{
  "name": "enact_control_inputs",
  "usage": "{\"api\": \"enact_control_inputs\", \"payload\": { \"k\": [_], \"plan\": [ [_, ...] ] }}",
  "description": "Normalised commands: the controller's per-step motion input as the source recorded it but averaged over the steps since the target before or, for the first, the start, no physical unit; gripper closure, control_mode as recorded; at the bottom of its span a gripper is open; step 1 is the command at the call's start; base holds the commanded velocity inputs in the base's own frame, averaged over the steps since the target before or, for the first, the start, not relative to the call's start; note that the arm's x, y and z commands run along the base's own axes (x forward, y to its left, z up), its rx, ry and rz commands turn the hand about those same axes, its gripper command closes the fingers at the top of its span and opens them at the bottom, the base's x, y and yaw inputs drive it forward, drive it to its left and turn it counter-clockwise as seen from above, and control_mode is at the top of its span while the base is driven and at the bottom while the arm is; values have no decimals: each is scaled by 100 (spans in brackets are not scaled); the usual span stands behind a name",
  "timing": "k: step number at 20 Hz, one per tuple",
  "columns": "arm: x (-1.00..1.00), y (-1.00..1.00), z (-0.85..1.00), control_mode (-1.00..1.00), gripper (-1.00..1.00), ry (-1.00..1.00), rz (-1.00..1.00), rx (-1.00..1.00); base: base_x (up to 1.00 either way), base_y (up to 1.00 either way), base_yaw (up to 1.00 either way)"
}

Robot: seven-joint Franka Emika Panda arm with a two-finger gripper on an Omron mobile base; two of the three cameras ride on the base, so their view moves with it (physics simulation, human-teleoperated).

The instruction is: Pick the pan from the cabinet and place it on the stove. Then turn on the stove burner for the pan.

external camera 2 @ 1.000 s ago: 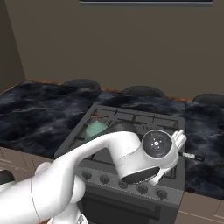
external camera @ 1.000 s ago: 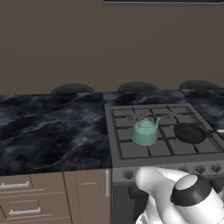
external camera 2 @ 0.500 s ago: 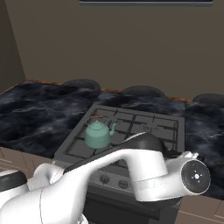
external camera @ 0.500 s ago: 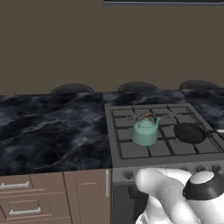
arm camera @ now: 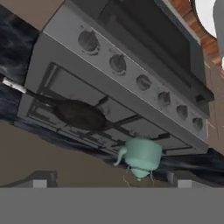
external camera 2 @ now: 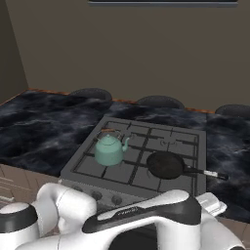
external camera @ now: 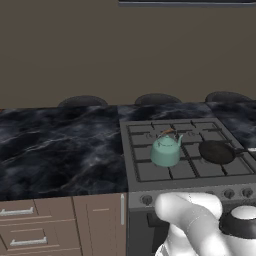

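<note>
The pan rests on the front right grate of the stove, right of centre in the right base frame, handle pointing right. The teal kettle sits left of it, apart. The gripper stands wide open, holding nothing.

Teal kettle and black pan apart on stove grates; dark marble bench at left.

Plain tan-brown wall behind. Dark marbled countertop w/ white veining. Taupe drawer units below, short silver handles. Dark arched shapes along counter's back edge.
</note>
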Motion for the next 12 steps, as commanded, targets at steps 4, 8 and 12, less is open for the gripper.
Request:
{"api": "enact_control_inputs", "payload": {
  "k": [4, 8, 12],
  "plan": [
    [0, 56, -57, -100, -100, -29, -18, 18, 0, 0, 0],
    [0, 64, -52, -100, -100, -27, -21, 17, 0, 0, 0],
    [0, 38, -37, -100, -100, -15, -25, 13, 0, 0, 0]
  ]
}}
